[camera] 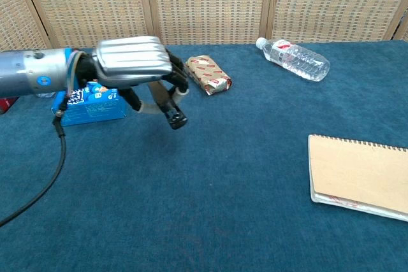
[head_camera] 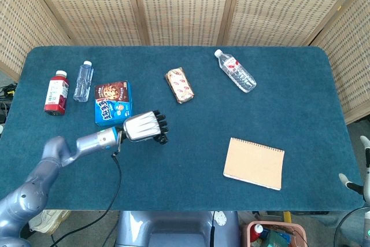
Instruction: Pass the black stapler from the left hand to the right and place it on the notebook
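My left hand (head_camera: 141, 126) hovers over the table left of centre, knuckles up, gripping the black stapler (head_camera: 161, 138) beneath its curled fingers. In the chest view the same left hand (camera: 132, 63) hangs above the cloth, with the stapler (camera: 173, 118) poking down and to the right. The tan spiral notebook (head_camera: 254, 163) lies flat at the front right, also visible as the notebook (camera: 360, 173) at the chest view's right edge. Only a sliver of my right hand (head_camera: 357, 179) shows at the far right, off the table, its fingers apart and holding nothing.
A blue cookie box (head_camera: 114, 103) lies just behind the left hand. A red bottle (head_camera: 56, 92) and a small clear bottle (head_camera: 83, 81) lie at far left. A wrapped snack (head_camera: 180, 85) and a water bottle (head_camera: 236, 70) lie at the back. Wicker screens enclose the table.
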